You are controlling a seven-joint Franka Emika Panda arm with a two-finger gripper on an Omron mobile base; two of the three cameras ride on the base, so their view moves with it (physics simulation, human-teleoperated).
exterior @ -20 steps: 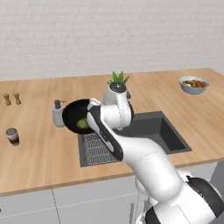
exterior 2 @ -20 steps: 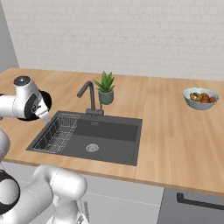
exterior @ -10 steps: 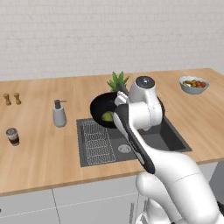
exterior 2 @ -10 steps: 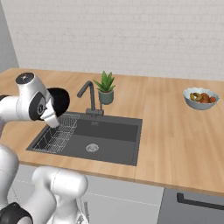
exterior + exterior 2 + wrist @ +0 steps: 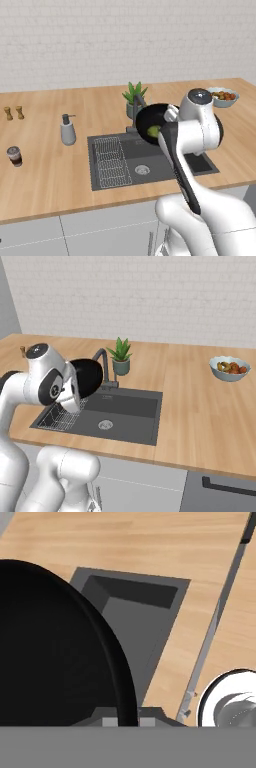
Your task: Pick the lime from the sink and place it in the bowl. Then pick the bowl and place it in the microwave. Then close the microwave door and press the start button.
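Observation:
My gripper [image 5: 129, 714] is shut on the rim of the black bowl [image 5: 151, 121], holding it tilted in the air above the dark grey sink [image 5: 167, 156]. The yellow-green lime [image 5: 153, 131] lies inside the bowl near its lower edge. In the right base view the bowl [image 5: 89, 376] hangs beside the white hand, over the sink's [image 5: 127, 412] left end. In the hand view the bowl [image 5: 55, 657] covers the left half, with the sink [image 5: 137, 619] beyond its rim. The microwave and its door are out of view.
A wire rack [image 5: 109, 161] lies in the sink's left part, with the drain [image 5: 142, 170] beside it. The faucet [image 5: 103, 362] and a potted plant [image 5: 120, 356] stand behind the basin. There is a soap dispenser [image 5: 67, 130] to the left and a pale fruit bowl [image 5: 223, 96] at far right.
The arm has swung to the right with the bowl and lime, from the counter by the soap dispenser to above the sink's right half.

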